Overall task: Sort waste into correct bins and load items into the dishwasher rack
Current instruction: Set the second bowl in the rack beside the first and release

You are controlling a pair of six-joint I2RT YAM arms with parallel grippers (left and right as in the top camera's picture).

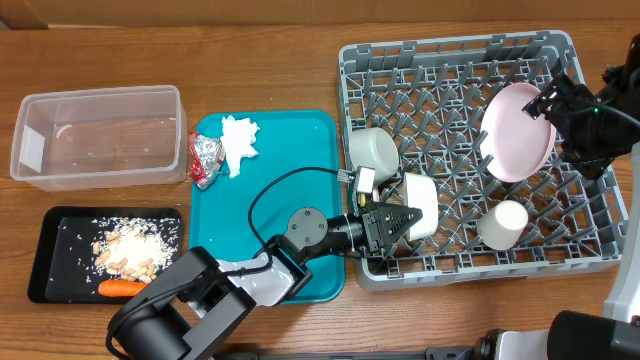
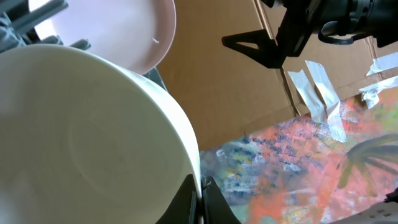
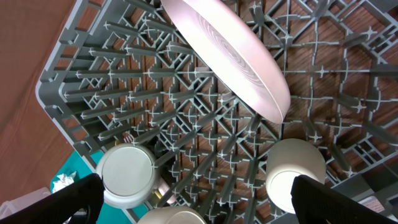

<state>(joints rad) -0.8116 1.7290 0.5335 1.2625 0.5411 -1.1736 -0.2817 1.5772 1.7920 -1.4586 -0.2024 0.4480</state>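
Overhead, the whole layout appears: the dishwasher rack [image 1: 450,45] at right, a teal tray [image 1: 310,140] at centre, and two bins at left, the clear tub [image 1: 95,170] and the black tray [image 1: 60,250]. Only this view shows all the waste: one napkin [image 1: 238,145] and one foil wrapper [image 1: 205,160] on the teal tray, and one carrot [image 1: 122,288] beside a heap of crumbs [image 1: 130,250] in the black tray. The left wrist view shows the grip. The left claw [image 2: 200,202], fingers pressed together, pinches the rim of the held bowl [image 2: 93,137] at the rack's left side; whether that bowl rests on the pegs cannot be told. The right wrist view alone looks down past the right claw [image 3: 194,180], spread wide and holding nothing, above the rack. Counted in the rack: one pink plate [image 3: 230,56] leaning on edge, one cup [image 3: 295,171] and one free bowl [image 3: 127,175]; with the held one, two bowls.
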